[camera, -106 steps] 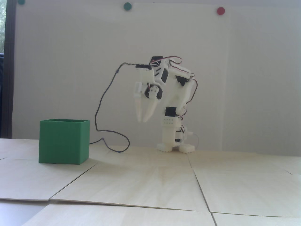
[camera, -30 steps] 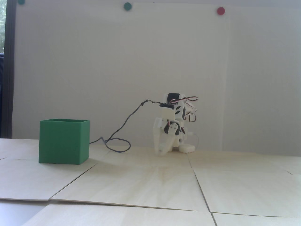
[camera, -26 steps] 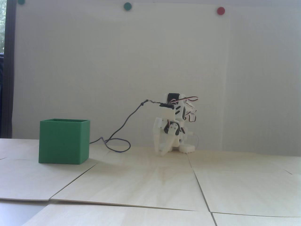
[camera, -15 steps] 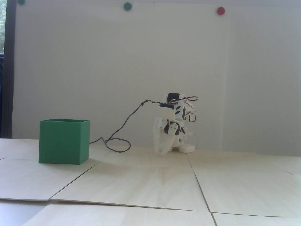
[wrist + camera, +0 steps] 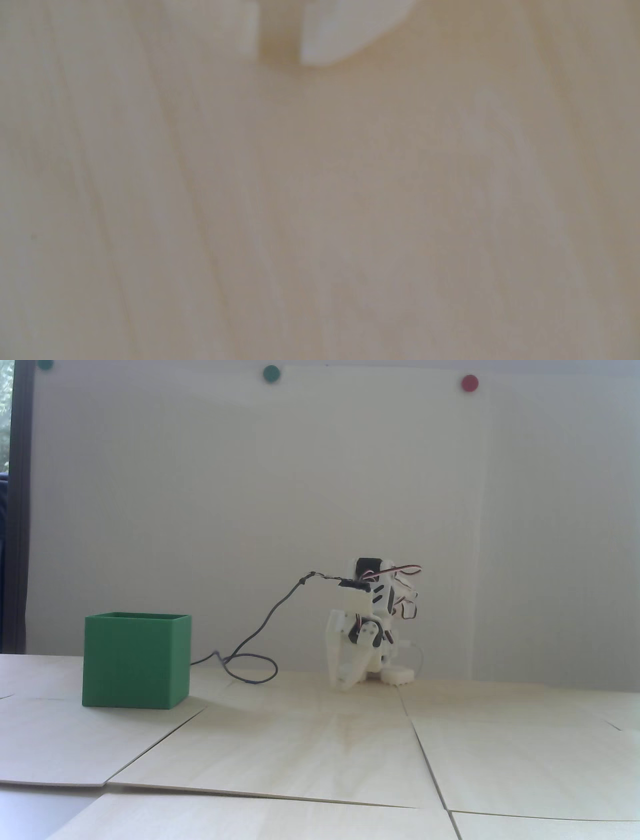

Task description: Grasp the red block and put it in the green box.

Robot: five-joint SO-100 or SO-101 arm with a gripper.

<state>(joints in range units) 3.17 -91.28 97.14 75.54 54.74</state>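
Though the arm stood tall with its gripper [image 5: 344, 684] hanging in the air a few seconds ago, we now log it folded low, fingertips down at the table [image 5: 320, 755] just in front of its own base, unchanged over the last second.

- Gripper: in the wrist view [image 5: 278, 52] only a slim gap shows between the two white fingertips, nothing in it; we record the jaws as narrow and empty.
- Green box [image 5: 136, 659]: upright, open top, well apart from the gripper, at the left of the fixed view.
- Red block: not visible in either view; we cannot tell where it is. It may sit inside the box, whose interior is hidden.
- Cable [image 5: 260, 630]: dark, looping from the wrist to the table behind the box.

We judge the arm parked at rest; the work looks finished.
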